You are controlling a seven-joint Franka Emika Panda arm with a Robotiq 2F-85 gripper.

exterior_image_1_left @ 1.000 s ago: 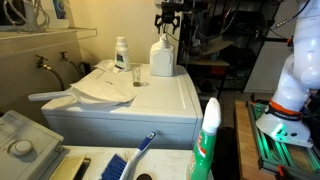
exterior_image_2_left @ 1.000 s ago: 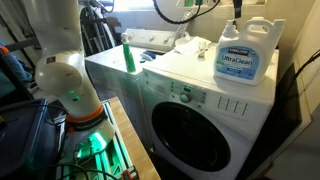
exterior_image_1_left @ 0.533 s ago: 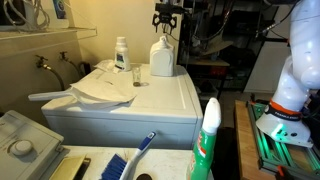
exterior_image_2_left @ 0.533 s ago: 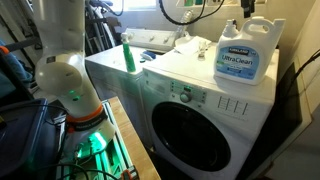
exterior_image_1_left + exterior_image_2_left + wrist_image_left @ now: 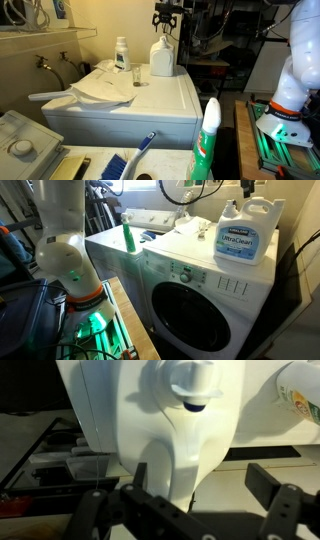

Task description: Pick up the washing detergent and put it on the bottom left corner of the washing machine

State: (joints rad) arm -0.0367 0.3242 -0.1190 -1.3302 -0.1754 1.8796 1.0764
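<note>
Where it stands, the washing detergent (image 5: pixel 243 237) shows a blue-and-white label.

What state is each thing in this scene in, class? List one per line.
washing detergent: upright, capped, standing on the machine top, not gripped
gripper: open, over the detergent
washing machine: door shut
small white bottle: upright
spray bottle: upright
cloth: lying rumpled on the machine top

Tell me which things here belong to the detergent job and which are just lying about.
Job: washing detergent, washing machine, hand open above the detergent.
Lying about: slim white bottle, white cloth, small glass, spray bottle, grey box.
</note>
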